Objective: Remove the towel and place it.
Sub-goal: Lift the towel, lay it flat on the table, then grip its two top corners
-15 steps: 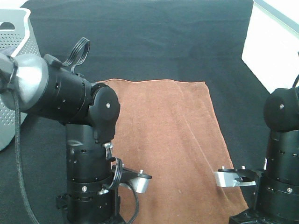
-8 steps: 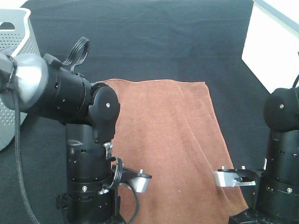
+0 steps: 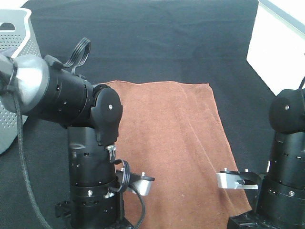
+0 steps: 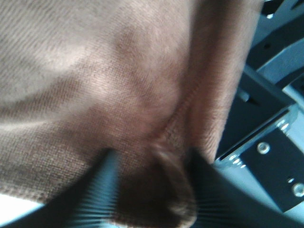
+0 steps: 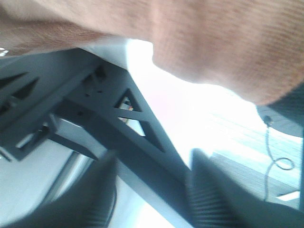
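- Fingers of the left gripper [image 4: 151, 171] are seen spread apart; a fold of the towel [image 4: 95, 71] lies in the gap between them, not pinched, so the cloth is judged released.
- Fingers of the right gripper [image 5: 153, 164] are likewise parted, with nothing between them; the towel's edge hangs just beyond the fingertips, apart from them.
- Outward from both pairs of fingers, the towel is spread flat on the black table covering [image 3: 157, 43], its near end at the fingers, its far end well away.
- Step in hand is judged to be the letting-go that ends the placing.
- Next, both grippers need to be drawn back clear of the near hem, jaws wide, so that the fold by the left fingers is not dragged.
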